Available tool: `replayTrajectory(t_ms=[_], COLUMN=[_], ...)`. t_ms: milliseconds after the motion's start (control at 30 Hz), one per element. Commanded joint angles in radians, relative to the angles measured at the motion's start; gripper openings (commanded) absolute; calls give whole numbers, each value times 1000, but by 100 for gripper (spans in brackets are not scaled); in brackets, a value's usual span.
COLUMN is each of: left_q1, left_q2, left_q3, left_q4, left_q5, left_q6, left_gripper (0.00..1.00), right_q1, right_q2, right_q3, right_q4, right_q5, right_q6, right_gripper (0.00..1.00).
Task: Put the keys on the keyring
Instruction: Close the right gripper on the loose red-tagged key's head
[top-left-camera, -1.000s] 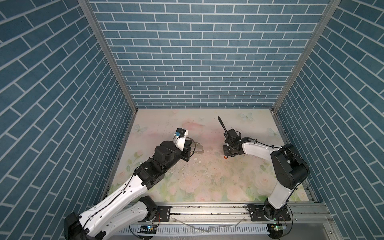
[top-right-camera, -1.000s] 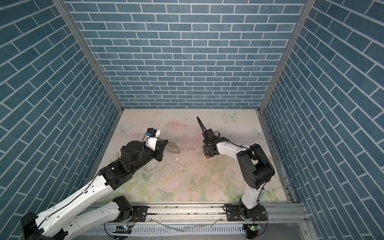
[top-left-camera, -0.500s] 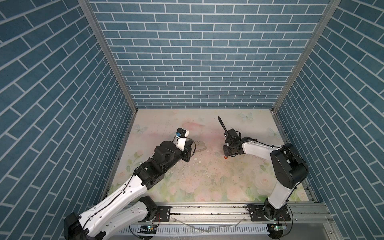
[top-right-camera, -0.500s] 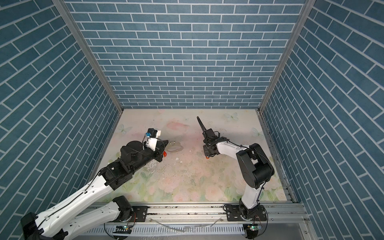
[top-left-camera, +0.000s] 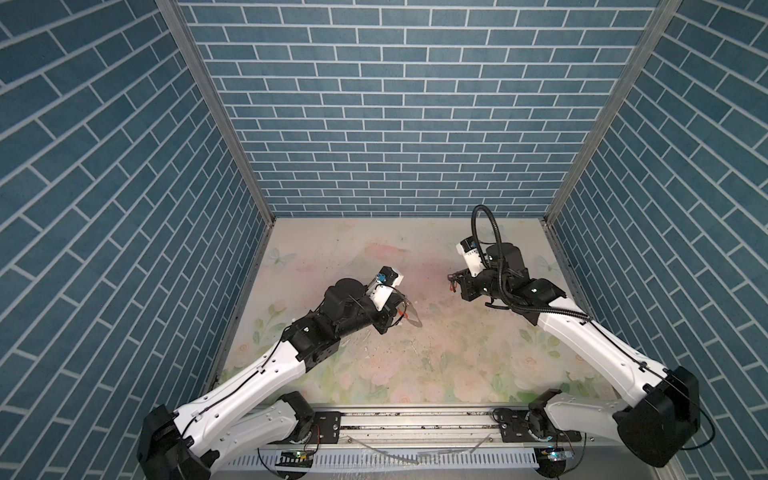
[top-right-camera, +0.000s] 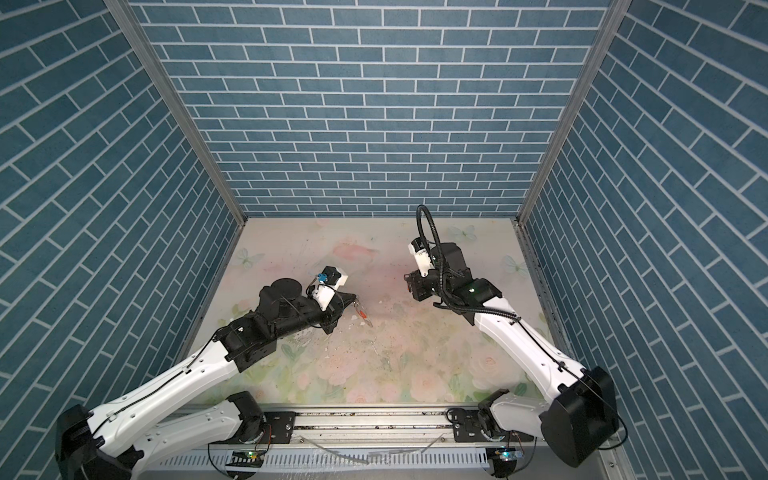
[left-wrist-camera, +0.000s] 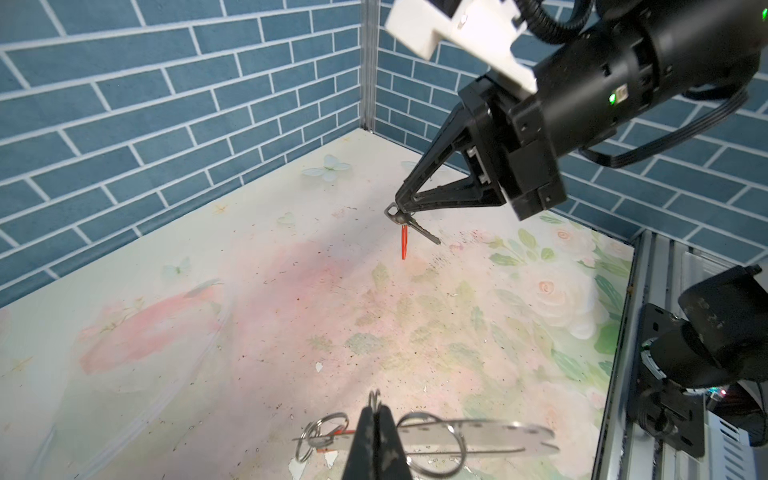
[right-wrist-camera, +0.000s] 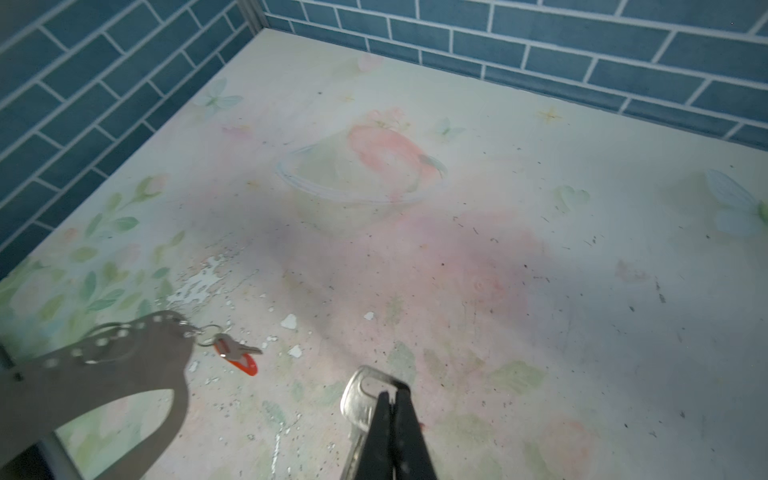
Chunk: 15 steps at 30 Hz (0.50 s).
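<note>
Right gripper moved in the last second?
Yes. In a top view the right gripper, shut on a key, has shifted away from the front rail toward the back wall, apparently lifting off the table.

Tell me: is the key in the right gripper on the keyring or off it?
Off. The right gripper pinches the key well apart from the keyring in the left gripper.

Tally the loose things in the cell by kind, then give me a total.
Keys: 2
Orange tags: 2
Keyring: 1
Total: 5
</note>
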Motion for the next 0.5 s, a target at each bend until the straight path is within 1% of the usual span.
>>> replayTrajectory(t_ms=[0,133,200,300,367,467], left_q1=[-10,-17,-25,-33,-37,-43], left_q2=[15,45,58,72,69,58], left_q3=[31,51,58,65,62,49], left_q4=[44,38,39,35,36,41], left_q5=[38,28,22,18,10,9], left_q6=[40,52,59,61,60,60], left_gripper=[0,0,0,0,0,0], right_q1=[10,30,38,40,40,43], right_q2=[-46,-103,-116,-88,-41,49], right_q3=[-52,-85,-90,-73,-77,-113], right_q4=[-19,-6,-5,-42,-49,-3], right_q5=[-179,-283,-295,-228,-178,-92], right_q6=[-90,-124,-127,-116,-91,-8], right_gripper=[0,0,0,0,0,0])
